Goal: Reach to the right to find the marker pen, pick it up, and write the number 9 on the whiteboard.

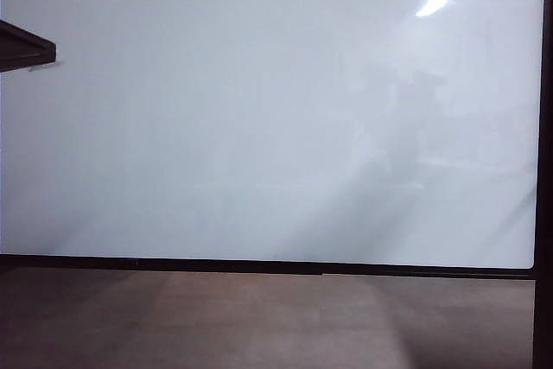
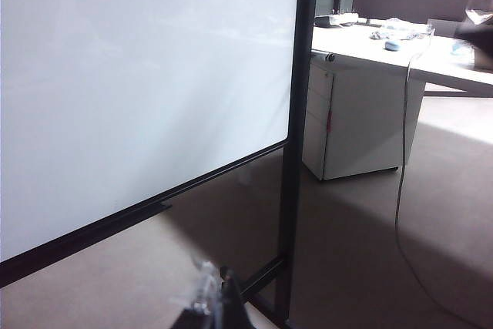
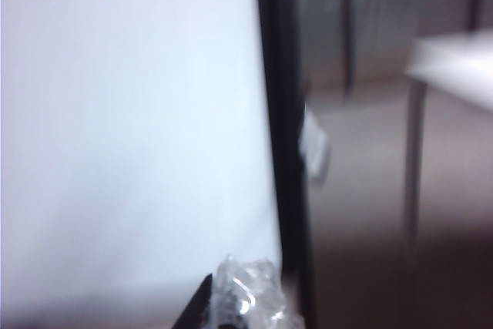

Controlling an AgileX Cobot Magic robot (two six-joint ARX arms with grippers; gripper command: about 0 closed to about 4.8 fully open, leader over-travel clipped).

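The whiteboard (image 1: 259, 127) fills most of the exterior view, glossy white in a thin black frame, with nothing drawn on the part I see. The marker pen and the number 9 are out of view. The tip of one gripper shows in the exterior view. In the left wrist view my left gripper (image 2: 217, 279) is blurred, low beside the whiteboard (image 2: 139, 75) near its lower corner, its tips together and holding nothing. In the right wrist view my right gripper (image 3: 223, 287), wrapped in clear film, sits shut and empty in front of the whiteboard (image 3: 131, 113), close to its black side edge.
A dark gripper tip (image 1: 26, 45) juts in at the exterior view's left. The board's black stand post (image 2: 296, 113) rises beside a white desk (image 2: 385, 48) with a drawer cabinet (image 2: 354, 121) and a hanging cable (image 2: 402, 152). Brown floor (image 1: 259, 317) lies below.
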